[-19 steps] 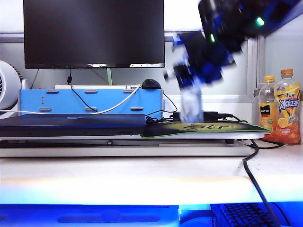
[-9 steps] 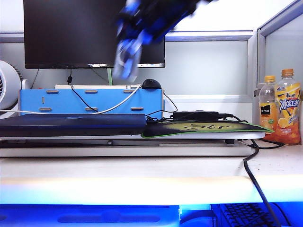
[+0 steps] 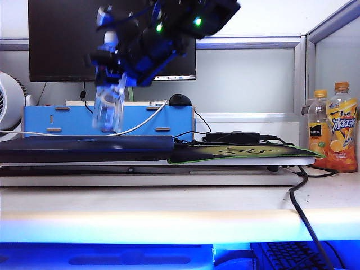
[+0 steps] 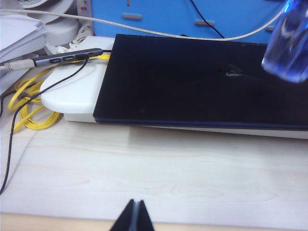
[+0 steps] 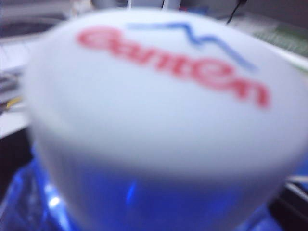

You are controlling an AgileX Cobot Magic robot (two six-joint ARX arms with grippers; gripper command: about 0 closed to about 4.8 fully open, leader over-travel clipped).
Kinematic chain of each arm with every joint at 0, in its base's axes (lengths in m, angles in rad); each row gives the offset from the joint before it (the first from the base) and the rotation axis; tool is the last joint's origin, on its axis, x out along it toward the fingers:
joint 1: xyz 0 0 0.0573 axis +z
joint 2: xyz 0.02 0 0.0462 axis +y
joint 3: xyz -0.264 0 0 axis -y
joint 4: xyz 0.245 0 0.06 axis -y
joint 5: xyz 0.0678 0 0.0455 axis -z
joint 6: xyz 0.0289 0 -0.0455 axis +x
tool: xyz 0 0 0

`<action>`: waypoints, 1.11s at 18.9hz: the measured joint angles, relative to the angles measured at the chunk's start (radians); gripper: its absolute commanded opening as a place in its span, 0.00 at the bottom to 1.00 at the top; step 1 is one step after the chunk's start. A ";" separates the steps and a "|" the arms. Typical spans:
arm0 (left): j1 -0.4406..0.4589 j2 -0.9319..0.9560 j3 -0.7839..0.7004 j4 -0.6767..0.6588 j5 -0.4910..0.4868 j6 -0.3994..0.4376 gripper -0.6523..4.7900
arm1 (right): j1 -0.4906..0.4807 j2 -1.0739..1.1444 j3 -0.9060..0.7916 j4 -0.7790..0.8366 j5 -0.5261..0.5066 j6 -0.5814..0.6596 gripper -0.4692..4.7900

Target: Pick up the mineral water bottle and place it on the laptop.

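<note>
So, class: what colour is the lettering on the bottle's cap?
Red lettering on the white cap; right wrist view shows it best.

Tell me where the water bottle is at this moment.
In the exterior view the water bottle hangs in the right gripper at the left of the picture, above the laptop and not touching it, before the blue box.

The mineral water bottle's white cap point(image 5: 159, 106) fills the right wrist view, blurred, hiding the fingers.

low exterior view faces the desk front; both views share the laptop point(image 3: 84, 147) point(image 4: 202, 82).
</note>
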 measured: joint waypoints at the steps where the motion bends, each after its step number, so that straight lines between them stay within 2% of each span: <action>1: 0.000 0.000 0.000 0.000 0.000 0.000 0.12 | -0.001 0.005 0.000 0.000 0.003 0.000 0.09; 9: 0.000 0.000 0.000 0.000 0.000 0.000 0.12 | -0.007 0.022 0.000 -0.031 0.037 -0.002 0.10; 10: 0.000 0.000 0.000 0.000 0.000 0.000 0.12 | -0.006 0.022 0.000 -0.033 0.037 -0.003 0.36; 11: 0.000 0.000 0.000 0.000 0.000 0.000 0.12 | -0.006 0.022 0.001 -0.036 0.037 -0.004 0.84; 12: 0.000 0.000 0.000 0.000 0.000 0.000 0.12 | -0.006 0.022 0.001 -0.037 0.033 -0.013 1.00; 21: 0.000 0.000 0.000 0.000 0.000 0.000 0.12 | -0.001 0.016 0.044 -0.033 0.029 -0.043 1.00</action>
